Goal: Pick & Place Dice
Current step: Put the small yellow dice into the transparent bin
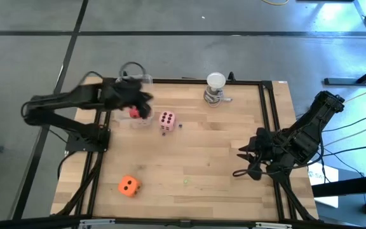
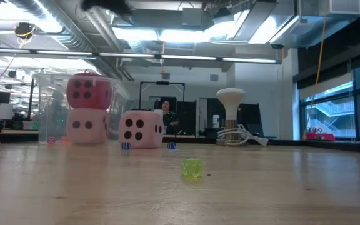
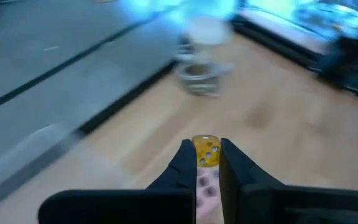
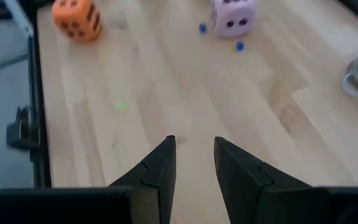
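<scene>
A red die [image 2: 89, 91] sits on top of a pale pink die [image 2: 86, 127] inside a clear box [image 2: 50, 106] at the far left. A second pink die [image 1: 166, 119] rests on the table beside the box. The orange die [image 1: 128, 186] lies near the front left. My left gripper [image 3: 205, 146] hangs high over the box area [image 1: 143, 103], shut on a small yellow die. My right gripper [image 4: 194, 146] stays at the right edge [image 1: 243, 164], open, with nothing between its fingers. My left gripper pinches the small yellow die [image 3: 206, 151] between its two fingertips [image 3: 185, 155], on two opposite faces. The fingers slant downward toward the table's far right. The die is lifted clear, well above the wood.
A white round-topped object on a metal base [image 1: 215, 88] stands at the far edge. Two tiny blue dice [image 2: 125, 145] [image 2: 171, 145] lie by the pink die, and a tiny yellow-green die [image 2: 191, 167] lies mid-table. A black frame [image 1: 273, 127] borders the board.
</scene>
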